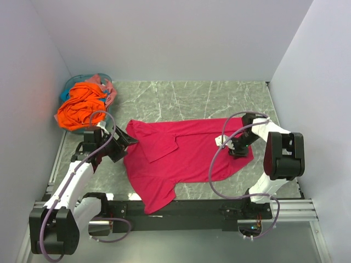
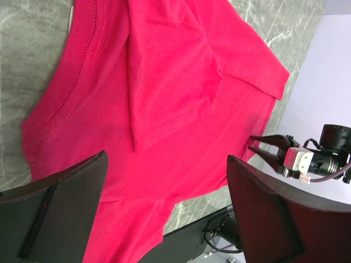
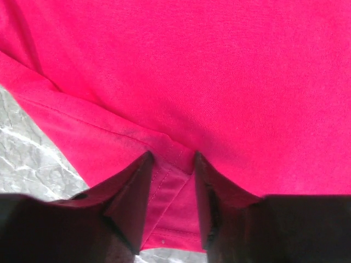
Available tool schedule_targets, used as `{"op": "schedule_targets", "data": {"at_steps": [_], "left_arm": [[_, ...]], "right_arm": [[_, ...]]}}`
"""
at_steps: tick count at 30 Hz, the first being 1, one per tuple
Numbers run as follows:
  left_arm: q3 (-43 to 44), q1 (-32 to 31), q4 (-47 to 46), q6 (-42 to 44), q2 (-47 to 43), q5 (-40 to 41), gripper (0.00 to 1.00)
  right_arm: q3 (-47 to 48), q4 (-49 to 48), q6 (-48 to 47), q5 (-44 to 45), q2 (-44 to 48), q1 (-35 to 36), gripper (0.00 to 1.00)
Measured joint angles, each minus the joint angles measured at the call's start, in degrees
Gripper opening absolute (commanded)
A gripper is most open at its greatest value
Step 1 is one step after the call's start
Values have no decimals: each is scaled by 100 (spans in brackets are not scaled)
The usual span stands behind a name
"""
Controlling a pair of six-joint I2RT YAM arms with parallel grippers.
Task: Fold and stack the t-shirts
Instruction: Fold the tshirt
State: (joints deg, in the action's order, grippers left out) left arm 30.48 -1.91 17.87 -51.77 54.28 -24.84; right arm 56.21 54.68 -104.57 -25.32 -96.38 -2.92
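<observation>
Although barely begun, judging by the crimson-pink t-shirt lying flat on the table between both claws with only one sleeve turned in: no finished fold, no stack. At its hem, right claw, jaws straddling the stitched edge with cloth between them; cannot tell whether truly clamped. Over the collar side, left claw, jaws wide apart, holding nothing. Beyond the left claw, heaped in the teal basket: orange t-shirt and a glimpse of salmon-pink and blue t-shirts, all unfolded. Left to do, likely: nearly everything. Counted: at least four t-shirts, one basket, two claws.
</observation>
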Motion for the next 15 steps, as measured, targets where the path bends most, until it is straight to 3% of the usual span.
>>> {"op": "schedule_targets", "data": {"at_steps": [5, 10, 15], "left_arm": [[2, 0, 17, 0, -7, -79, 93], [2, 0, 68, -2, -17, -254, 92], [48, -46, 216, 2, -2, -520, 92]], "right_arm": [[-7, 2, 4, 4, 4, 7, 14], [-170, 2, -2, -11, 306, 7, 11], [-380, 39, 9, -98, 914, 7, 17]]}}
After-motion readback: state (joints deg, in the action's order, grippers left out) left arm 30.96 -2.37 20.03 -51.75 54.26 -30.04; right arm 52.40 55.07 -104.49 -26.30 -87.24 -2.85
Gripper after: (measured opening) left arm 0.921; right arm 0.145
